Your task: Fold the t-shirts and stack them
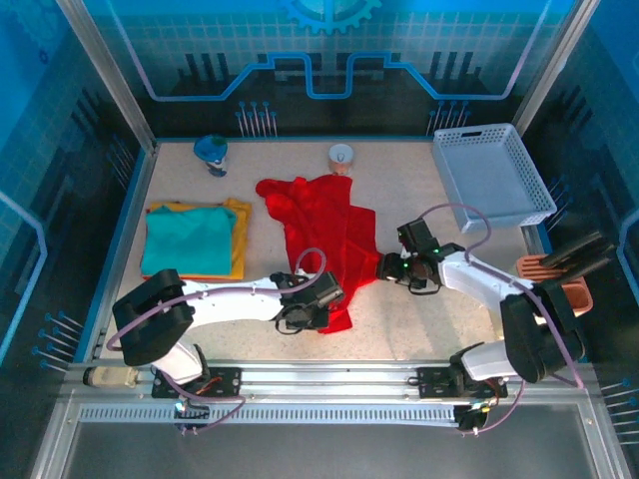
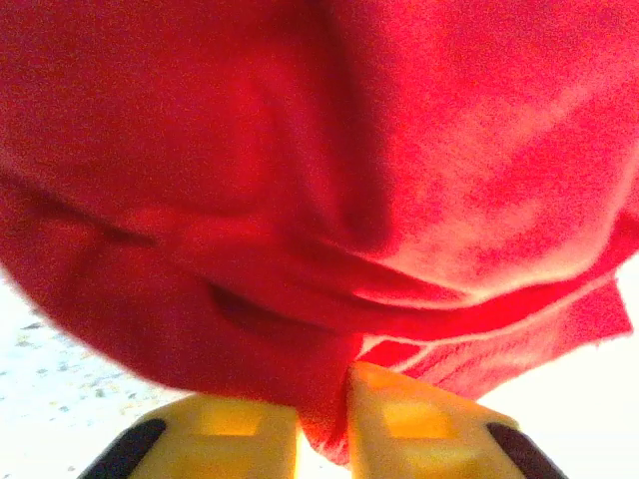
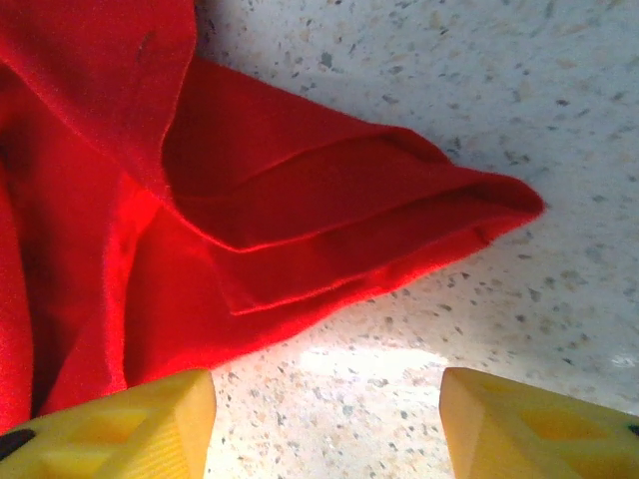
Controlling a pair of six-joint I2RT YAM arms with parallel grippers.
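Your left claw [image 2: 322,404] pinches the red t-shirt [image 2: 300,180]; your right claw [image 3: 326,404] gapes, the shirt's folded corner just ahead.

We can read no words, numbers or brand names anywhere. The back wall [image 1: 429,40] bears a blue gear emblem [image 1: 329,12] and line patterns, with no letters on them. Two small containers stand at the far edge of the desk [image 1: 399,185], a blue-topped container [image 1: 212,153] and a pale container [image 1: 341,156]. Any labels on them are too small for us to read.
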